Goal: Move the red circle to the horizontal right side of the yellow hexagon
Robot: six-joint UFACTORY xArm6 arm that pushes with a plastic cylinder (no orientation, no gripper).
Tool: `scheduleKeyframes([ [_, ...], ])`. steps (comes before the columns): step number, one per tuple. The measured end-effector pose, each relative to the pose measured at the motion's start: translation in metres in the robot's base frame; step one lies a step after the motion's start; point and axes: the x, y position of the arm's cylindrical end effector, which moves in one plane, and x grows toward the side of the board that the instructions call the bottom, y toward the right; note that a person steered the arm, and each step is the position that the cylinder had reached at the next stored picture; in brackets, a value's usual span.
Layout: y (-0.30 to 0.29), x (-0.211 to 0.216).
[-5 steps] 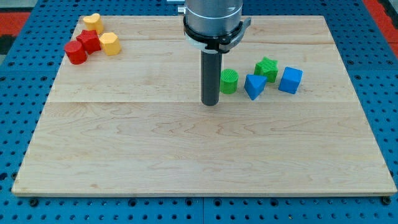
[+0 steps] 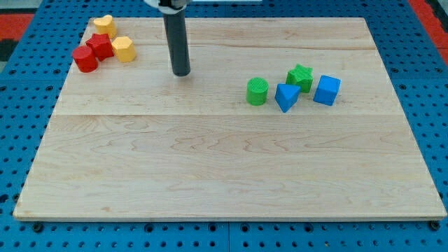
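- My tip (image 2: 181, 73) stands on the wooden board (image 2: 224, 175), in the upper part, a bit left of centre.
- No gripper on this arm, only the dark rod, so there is nothing to spread or press together; the rod touches no block.
- The red circle (image 2: 85, 60) is near the board's top-left corner, the most left block of its group, well apart from my tip, to the tip's left.
- The red star-like block (image 2: 100, 46) is touching the red circle on its upper right.
- The yellow hexagon (image 2: 124, 49) sits just beside the red star-like block, on its right; it is between the red blocks and my tip, approx. at the tip's left and a little higher.
- Another yellow block (image 2: 105, 26) lies above these, close to the board's top edge; exact shape I cannot tell.
- On the view's right, w/ clear distance from the tip: green cylinder (image 2: 257, 92), blue triangle-like block (image 2: 286, 96), green star (image 2: 300, 77), blue cube (image 2: 327, 90), all in one loose row.
- The blue triangle-like block is just beside the green star, maybe touching.
- Around the board is a blue table w/ holes (image 2: 28, 119).
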Motion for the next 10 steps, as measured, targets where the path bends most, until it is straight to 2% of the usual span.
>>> scheduleKeyframes([
  [1,-0.089,-0.005],
  [2,-0.104,-0.015],
  [4,-0.218,0.001],
  [5,-0.216,-0.032],
  [6,-0.218,-0.040],
  [7,-0.162,-0.035],
  [8,-0.138,-0.005],
  [9,-0.115,-0.015],
  [10,-0.161,-0.020],
])
